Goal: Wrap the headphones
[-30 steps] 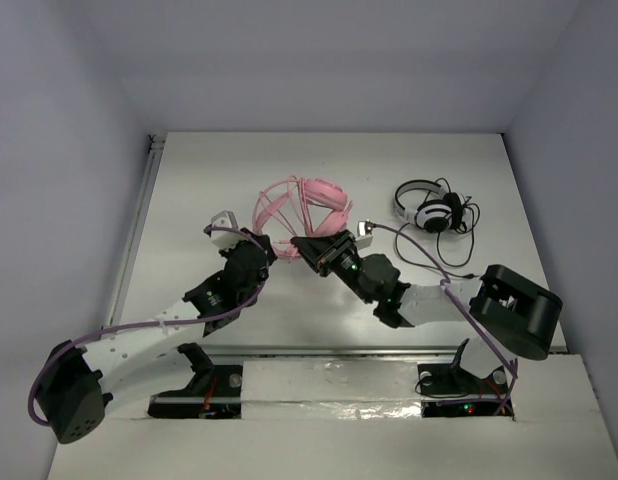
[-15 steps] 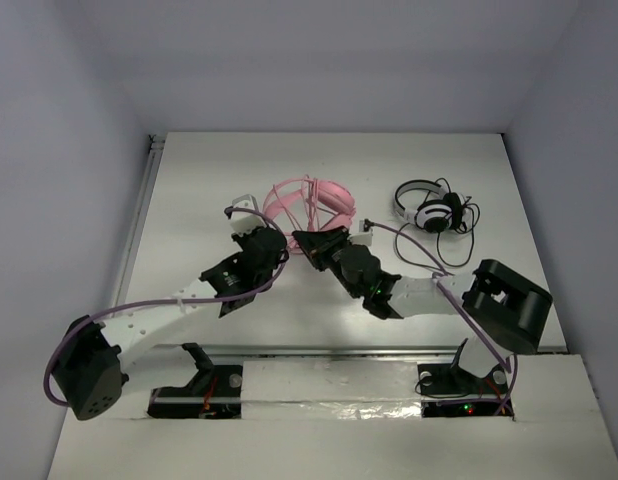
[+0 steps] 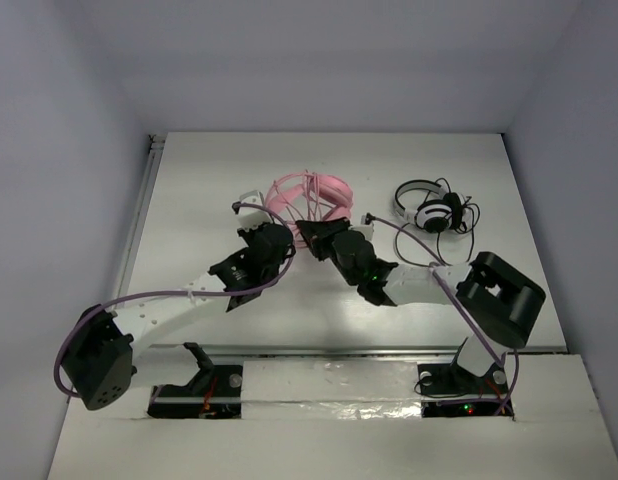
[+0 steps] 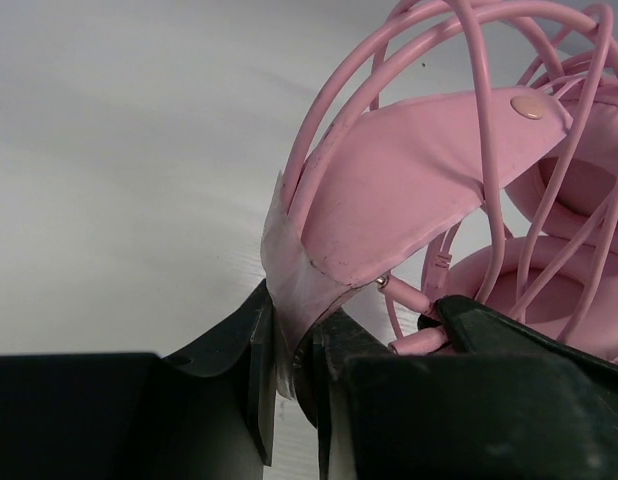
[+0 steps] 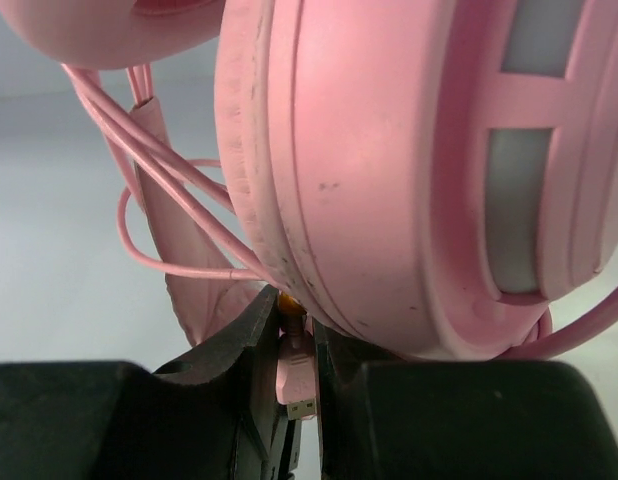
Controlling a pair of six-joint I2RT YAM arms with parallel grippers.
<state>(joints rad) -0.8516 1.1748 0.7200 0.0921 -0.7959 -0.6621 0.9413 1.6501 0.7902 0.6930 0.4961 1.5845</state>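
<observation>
The pink headphones point(image 3: 311, 197) are held up over the table's middle back, their thin pink cable point(image 4: 459, 60) looped several times over the headband point(image 4: 409, 190). My left gripper point(image 3: 270, 236) is shut on the headband's taped end point(image 4: 294, 300), just left of the ear cups. My right gripper point(image 3: 314, 235) is shut on the cable's pink USB plug point(image 5: 297, 385), pressed right under an ear cup point(image 5: 389, 170). The two grippers sit close together at the headphones' near side.
Black-and-white headphones point(image 3: 431, 211) with a thin black cable point(image 3: 457, 250) lie at the back right. White walls enclose the table. The right arm's base point(image 3: 434, 379) stands near the front right.
Both grippers have moved toward the back of the table and closer together at the headphones. The pink headphones have shifted slightly back with them.
</observation>
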